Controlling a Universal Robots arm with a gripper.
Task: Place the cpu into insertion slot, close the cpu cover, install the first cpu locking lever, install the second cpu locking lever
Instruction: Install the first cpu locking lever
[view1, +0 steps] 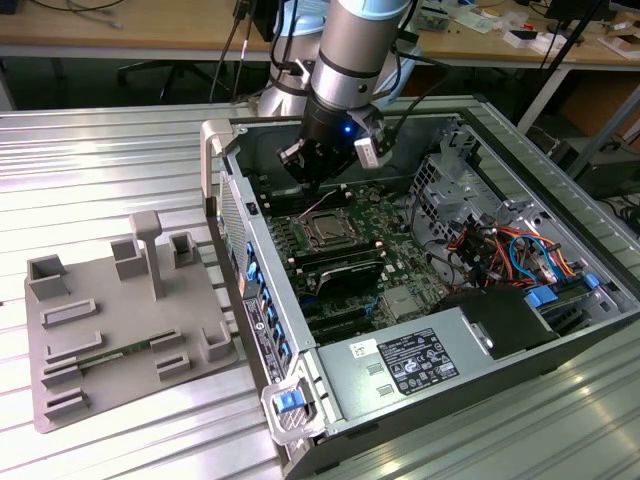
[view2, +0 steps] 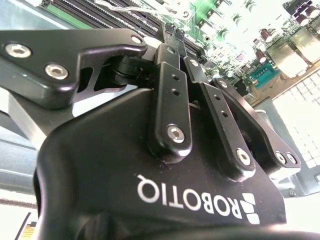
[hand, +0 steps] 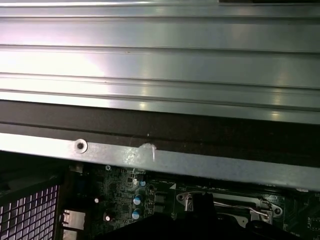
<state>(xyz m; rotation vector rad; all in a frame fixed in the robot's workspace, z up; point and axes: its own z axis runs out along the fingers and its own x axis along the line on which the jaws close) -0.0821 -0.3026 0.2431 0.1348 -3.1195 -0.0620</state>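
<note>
Black two-fingered gripper (view1: 312, 172) on the grey robot arm (view1: 352, 50) hangs inside an open desktop computer case (view1: 520, 150), just above the green motherboard (view1: 385, 225) and a little behind the insertion slot (view1: 327, 230). Its fingers look drawn close together in the exterior view, and in the second wrist view the black linkage bars (view2: 170, 107) also sit folded near one another, and nothing is pinched between the fingertips. The insertion slot is a square socket with a silver metal rim, lying flat on the motherboard near the middle of the case; a grey square surface fills its centre, and whether that is the cpu or the bare pin field cannot be told. The cpu cover (view1: 328, 216) appears to lie down flat around the socket. In the first wrist view part of this silver frame (hand: 227, 204) and a thin wire lever (hand: 245, 207) show beyond the dark gripper body. Long black memory slots (view1: 345, 275) run beside the socket, toward the power supply (view1: 420, 365). To the exterior view's left, on the ribbed metal table (view1: 100, 170), sits a grey plastic fixture tray (view1: 110, 330) with several raised holders, close beside the case.
</note>
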